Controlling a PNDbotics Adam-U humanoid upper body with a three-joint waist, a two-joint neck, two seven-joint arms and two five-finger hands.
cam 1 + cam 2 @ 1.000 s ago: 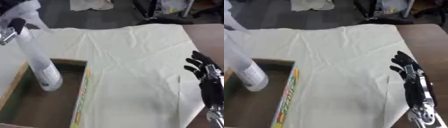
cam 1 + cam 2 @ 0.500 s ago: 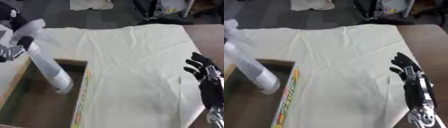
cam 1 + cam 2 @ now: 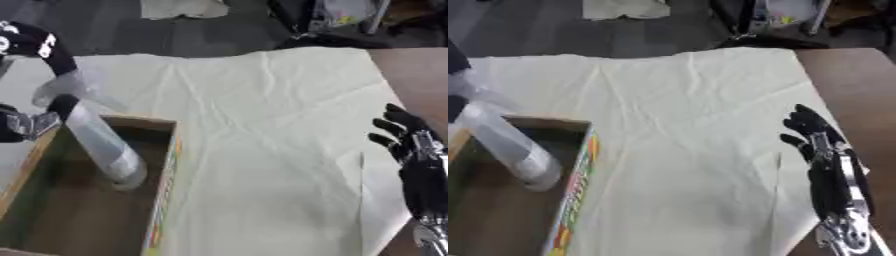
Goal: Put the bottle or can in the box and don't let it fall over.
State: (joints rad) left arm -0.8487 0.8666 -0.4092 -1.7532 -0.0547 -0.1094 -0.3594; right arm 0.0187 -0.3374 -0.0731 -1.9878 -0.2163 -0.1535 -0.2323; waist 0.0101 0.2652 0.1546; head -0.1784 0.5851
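At the far left, the robot's black left hand (image 3: 48, 107) has its fingers opening around the top of a tall, clear plastic bottle (image 3: 101, 145). A second ago the bottle already leaned over the open cardboard box (image 3: 162, 200); now it leans a little more, top to the far left and base toward the near right, close to the box's right wall. The base seems to sit on or just above the box floor, though contact cannot be confirmed. The bottle is inside the box but tilted, so letting go now would likely topple it; the hand is already opening while it still leans.

The box is shallow and brown with a dark inside, and a strip of bright printed colours runs along its right wall. It sits at the near left, on a pale cream cloth (image 3: 262, 125) that covers most of the table, creased and wrinkled, with a seam or folded edge toward the right.

At the near right, the robot's black right hand (image 3: 820, 145) rests idle, fingers straight and raised, holding nothing, unchanged over the last second. Bare brown tabletop (image 3: 416, 75) shows past the cloth's right edge.

Beyond the table lies a dark grey floor with a pale rag (image 3: 184, 7) and some dark equipment.
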